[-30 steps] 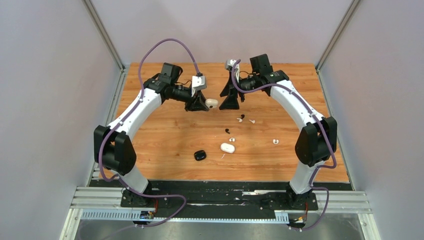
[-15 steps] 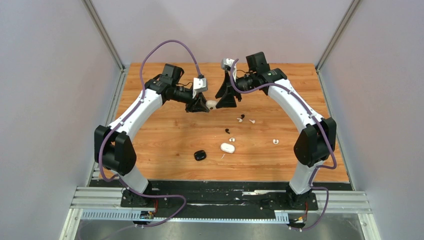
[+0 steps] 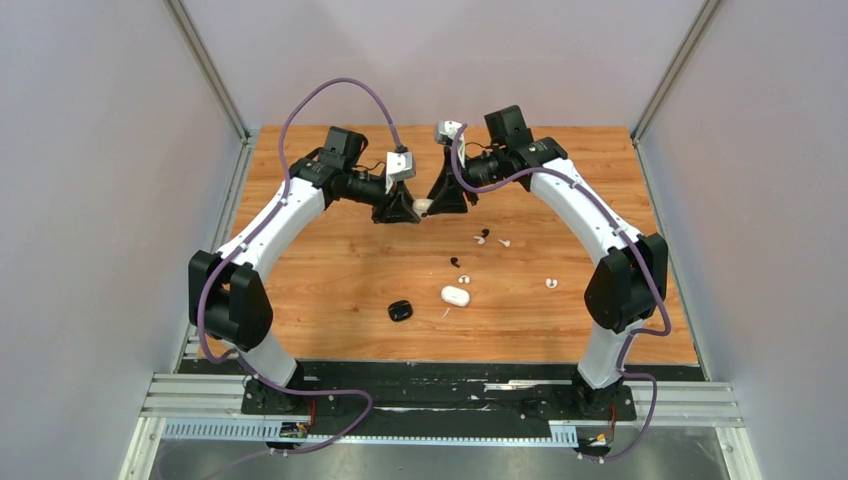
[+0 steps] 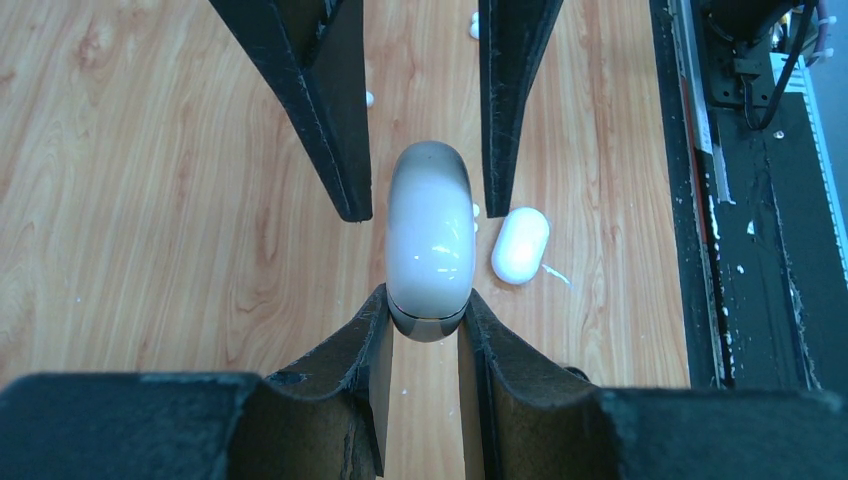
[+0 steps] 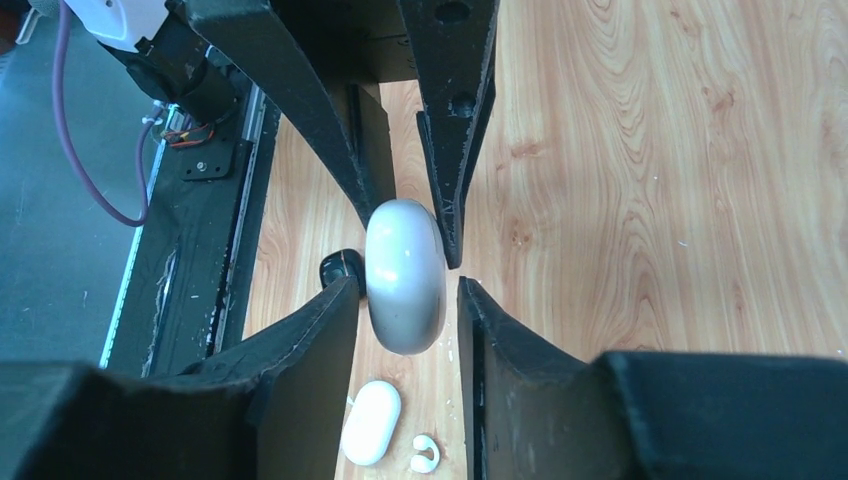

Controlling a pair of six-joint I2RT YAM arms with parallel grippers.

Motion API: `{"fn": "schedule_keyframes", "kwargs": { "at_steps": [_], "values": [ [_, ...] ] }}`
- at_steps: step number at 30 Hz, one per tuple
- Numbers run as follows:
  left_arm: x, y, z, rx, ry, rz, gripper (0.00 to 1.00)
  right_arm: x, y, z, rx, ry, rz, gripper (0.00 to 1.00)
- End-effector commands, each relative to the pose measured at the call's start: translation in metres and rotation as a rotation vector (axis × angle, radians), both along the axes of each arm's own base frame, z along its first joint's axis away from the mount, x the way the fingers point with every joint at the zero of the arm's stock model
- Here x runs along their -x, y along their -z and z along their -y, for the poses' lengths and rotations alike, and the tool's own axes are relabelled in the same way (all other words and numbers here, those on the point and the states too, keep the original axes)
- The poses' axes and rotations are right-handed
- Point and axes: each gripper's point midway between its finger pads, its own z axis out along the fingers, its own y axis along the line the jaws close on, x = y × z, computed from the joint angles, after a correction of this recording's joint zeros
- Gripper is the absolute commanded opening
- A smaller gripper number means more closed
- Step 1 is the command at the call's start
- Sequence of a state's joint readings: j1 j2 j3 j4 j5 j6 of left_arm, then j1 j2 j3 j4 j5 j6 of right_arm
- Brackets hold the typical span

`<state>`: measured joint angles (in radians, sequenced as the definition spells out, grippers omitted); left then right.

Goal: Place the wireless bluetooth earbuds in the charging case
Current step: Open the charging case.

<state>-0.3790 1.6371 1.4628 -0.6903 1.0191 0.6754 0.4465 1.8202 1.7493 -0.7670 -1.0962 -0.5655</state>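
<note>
We're over an orange-brown wooden tabletop. Upper centre of the overhead frame, the left gripper is clamped on a glossy white pebble-shaped charging case. The right gripper straddles its other end, fingers apart. The tiny white and black earbuds lie loose mid-frame. None are inserted, and we judge the lid unopened.

The white charging case, a smooth pebble with its lid shut, is held clear of the table. One end is clamped in the left gripper and the other sits untouched between the spread fingers of the right gripper. A second white case lies flat near table centre, with a black case at its 8 o'clock. The wireless bluetooth earbuds lie loose around that second case: a near white earbud and a near black earbud at 12 o'clock, a far black earbud and a far white earbud at 1 o'clock, and an outlying white earbud at 3 o'clock.
</note>
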Motion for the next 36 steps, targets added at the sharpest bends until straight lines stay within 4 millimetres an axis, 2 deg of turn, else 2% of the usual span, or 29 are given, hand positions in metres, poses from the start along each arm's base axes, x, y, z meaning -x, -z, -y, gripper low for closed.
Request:
{"fn": "schedule_keyframes", "kwargs": {
  "at_steps": [1, 7, 10, 13, 20, 26, 32, 33, 34, 35, 36],
  "values": [
    [-0.001, -0.030, 0.007, 0.059, 0.019, 0.060, 0.00, -0.002, -0.008, -0.001, -0.009, -0.010, 0.060, 0.38],
    [-0.003, -0.031, 0.008, 0.061, 0.013, 0.061, 0.00, -0.002, -0.005, 0.000, -0.001, -0.009, 0.062, 0.15],
    [-0.004, -0.032, 0.008, 0.065, 0.006, 0.057, 0.00, -0.002, -0.003, 0.000, 0.003, -0.007, 0.059, 0.12],
    [-0.007, -0.032, 0.008, 0.065, -0.005, 0.066, 0.00, -0.001, -0.002, 0.000, 0.005, -0.008, 0.044, 0.01],
    [-0.017, -0.017, 0.002, 0.020, -0.034, 0.157, 0.00, 0.001, -0.005, 0.005, -0.037, -0.018, -0.068, 0.00],
    [-0.040, -0.012, -0.002, -0.006, -0.085, 0.321, 0.00, 0.001, -0.005, 0.009, -0.076, -0.029, -0.221, 0.00],
    [-0.054, -0.011, -0.006, -0.017, -0.141, 0.398, 0.00, -0.003, 0.001, 0.014, -0.092, -0.018, -0.331, 0.00],
    [-0.057, -0.004, -0.010, -0.035, -0.162, 0.403, 0.00, -0.004, 0.001, 0.014, -0.095, -0.017, -0.341, 0.00],
    [-0.061, -0.009, -0.010, -0.026, -0.183, 0.433, 0.00, -0.004, 0.002, 0.015, -0.097, -0.015, -0.357, 0.00],
    [-0.065, -0.002, -0.014, -0.046, -0.218, 0.439, 0.00, -0.005, 0.004, 0.016, -0.098, -0.013, -0.371, 0.00],
    [-0.075, -0.011, -0.017, -0.040, -0.263, 0.491, 0.00, -0.005, 0.004, 0.016, -0.101, -0.013, -0.380, 0.00]
  ]
}}
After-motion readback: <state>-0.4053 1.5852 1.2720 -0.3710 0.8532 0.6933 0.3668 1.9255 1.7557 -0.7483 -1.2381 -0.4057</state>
